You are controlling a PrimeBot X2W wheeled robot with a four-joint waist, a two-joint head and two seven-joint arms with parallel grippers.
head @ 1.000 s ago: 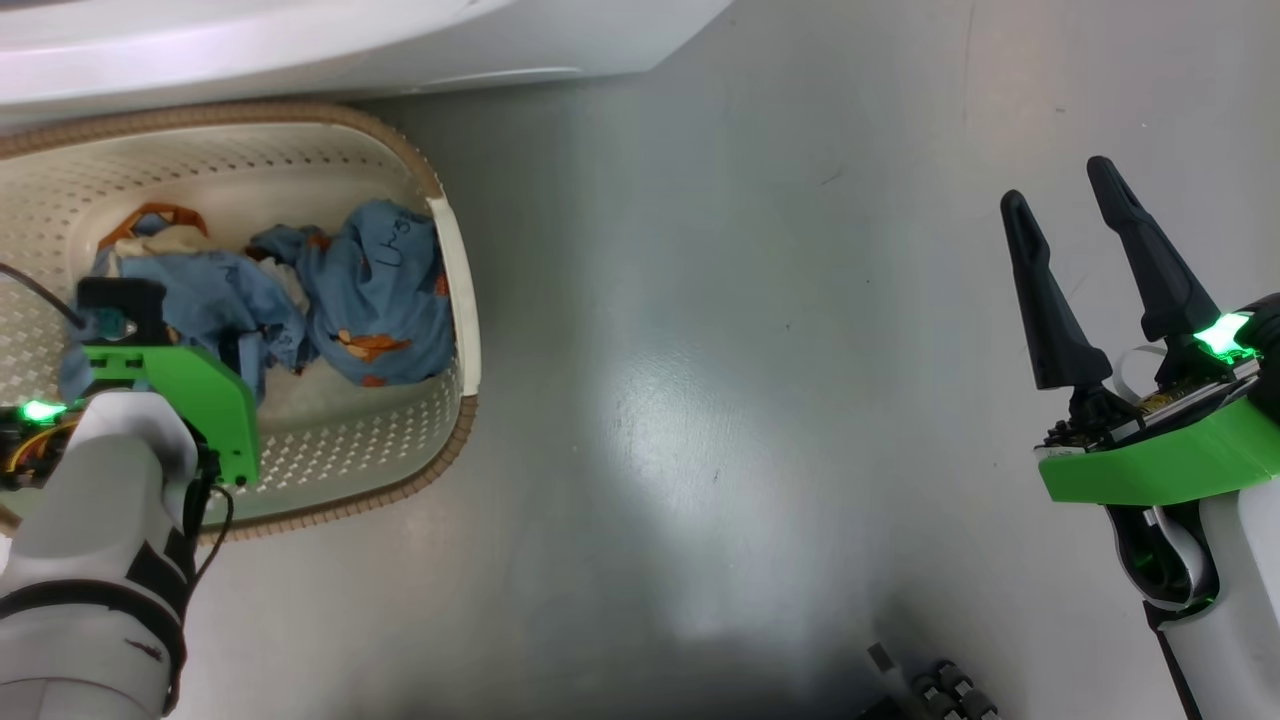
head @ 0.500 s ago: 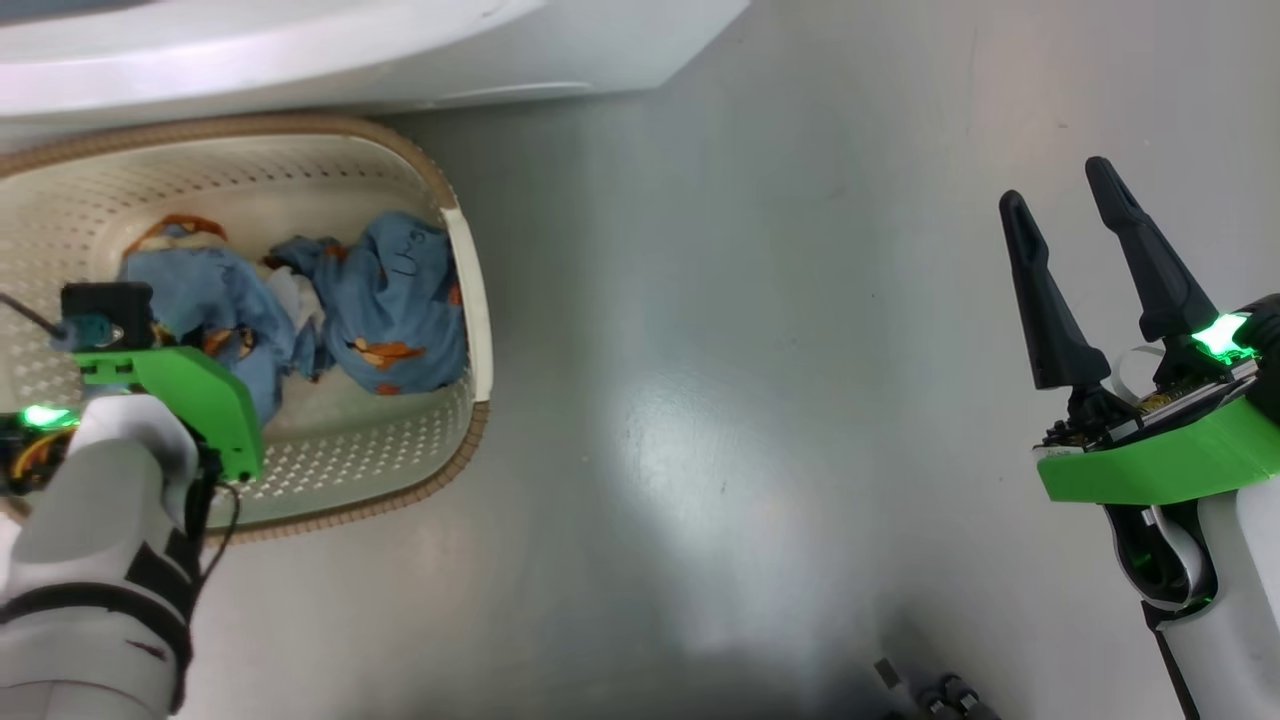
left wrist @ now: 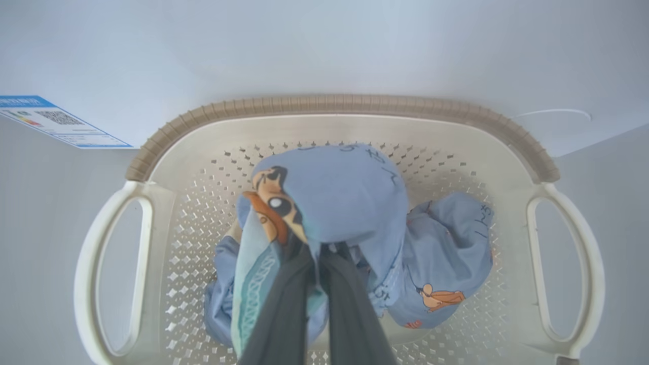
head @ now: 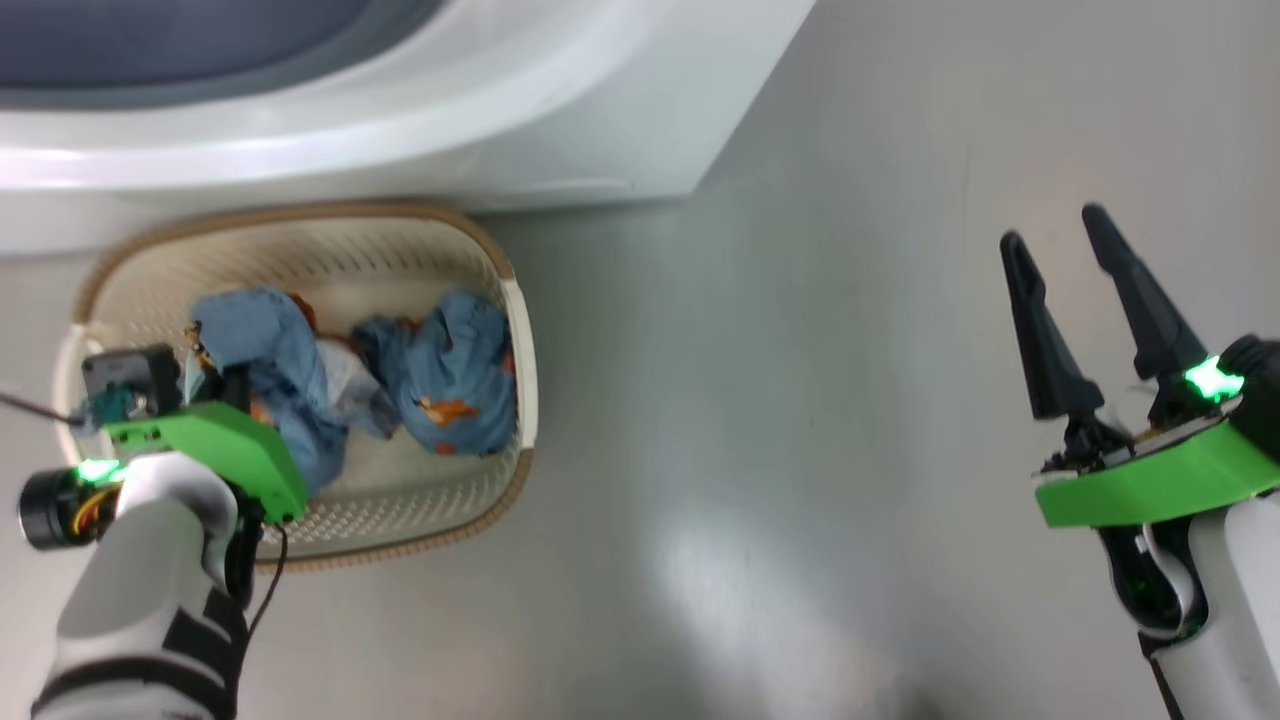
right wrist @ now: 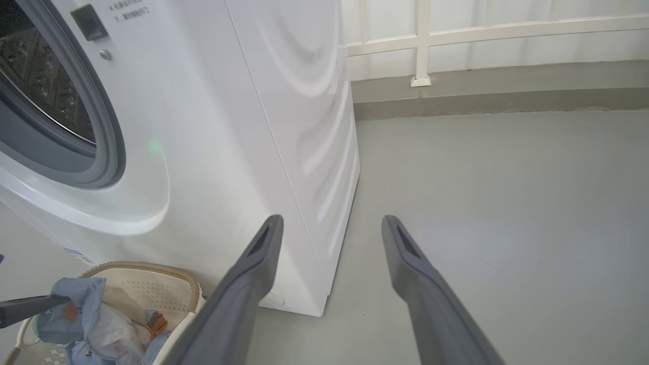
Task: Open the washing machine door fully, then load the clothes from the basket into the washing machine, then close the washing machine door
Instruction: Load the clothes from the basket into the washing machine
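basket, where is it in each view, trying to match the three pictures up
Head view: the basket sits at the left, mid-height.
Left wrist view: the basket spans the centre, the clothes in it.
Right wrist view: the basket is in the bottom left corner.
Shared landmark: the white washing machine just behind its far rim.

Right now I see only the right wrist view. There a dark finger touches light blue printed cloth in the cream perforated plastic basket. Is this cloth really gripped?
Observer: Yes. In the left wrist view the left gripper is shut on one light blue printed garment.
Operator: Before I lift, is there more cloth under it?
Observer: A second light blue garment lies bunched on the bottom of the cream perforated plastic basket, to the right of the held one in that view.
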